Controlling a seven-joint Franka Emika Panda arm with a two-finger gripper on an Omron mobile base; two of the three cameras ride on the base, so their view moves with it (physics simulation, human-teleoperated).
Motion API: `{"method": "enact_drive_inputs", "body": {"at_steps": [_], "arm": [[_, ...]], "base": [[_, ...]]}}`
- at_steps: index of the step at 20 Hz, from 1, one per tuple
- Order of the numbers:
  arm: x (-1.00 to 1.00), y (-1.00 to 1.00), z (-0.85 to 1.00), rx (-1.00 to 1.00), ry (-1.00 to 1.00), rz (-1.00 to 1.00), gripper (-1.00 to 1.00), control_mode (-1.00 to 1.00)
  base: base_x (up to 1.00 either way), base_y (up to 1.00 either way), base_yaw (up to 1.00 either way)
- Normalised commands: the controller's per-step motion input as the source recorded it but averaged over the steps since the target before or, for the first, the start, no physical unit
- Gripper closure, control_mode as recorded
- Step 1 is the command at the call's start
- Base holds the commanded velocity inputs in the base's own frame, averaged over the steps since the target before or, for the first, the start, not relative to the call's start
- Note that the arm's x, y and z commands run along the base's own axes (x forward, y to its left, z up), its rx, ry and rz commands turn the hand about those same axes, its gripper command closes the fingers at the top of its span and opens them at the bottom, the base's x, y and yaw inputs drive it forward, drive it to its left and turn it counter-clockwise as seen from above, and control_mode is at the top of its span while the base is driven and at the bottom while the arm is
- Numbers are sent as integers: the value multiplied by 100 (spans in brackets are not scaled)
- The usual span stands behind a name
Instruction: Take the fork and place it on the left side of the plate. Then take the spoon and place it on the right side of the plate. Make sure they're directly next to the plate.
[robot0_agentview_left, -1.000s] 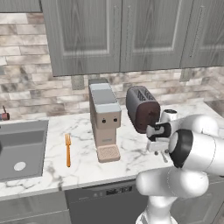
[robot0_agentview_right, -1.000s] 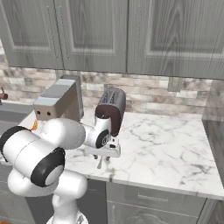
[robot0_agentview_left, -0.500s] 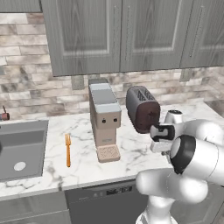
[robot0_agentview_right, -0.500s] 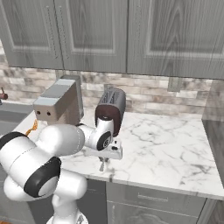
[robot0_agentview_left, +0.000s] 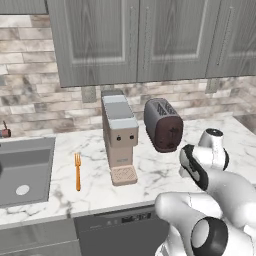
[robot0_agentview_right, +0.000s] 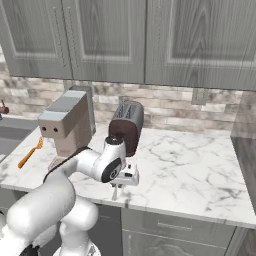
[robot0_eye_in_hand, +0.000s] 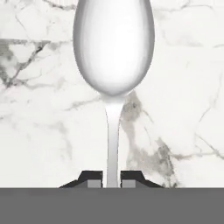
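Observation:
My gripper is shut on the thin handle of the silver-grey spoon, whose oval bowl points away from the hand over the white marble counter. In the right base view the gripper hangs at the counter's front edge, in front of the toaster, with the spoon pointing down from it. The orange fork lies flat on the counter between the sink and the coffee machine, far to the left of the gripper; the right base view has the fork at its left edge. The plate is out of view.
A beige coffee machine and a dark brown toaster stand mid-counter. A sink lies at the left. Open marble counter stretches right of the toaster. Grey cabinets hang above.
The jaws have closed on the spoon's handle. The hand has shifted a little toward the counter's front edge. The fork has not moved.

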Motion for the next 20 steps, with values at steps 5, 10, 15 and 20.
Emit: {"method": "enact_drive_inputs", "body": {"at_steps": [5, 10, 15, 20], "arm": [[-33, 0, 73, -4, -19, 0, 100, -100], [-23, 0, 88, -3, -19, 0, 100, -100], [-7, -2, 94, -1, -18, 3, 100, -100], [-1, -10, 90, -1, -16, 4, 100, -100]], "base": [[0, 0, 0], [0, 0, 0], [0, 0, 0], [0, 0, 0]]}}
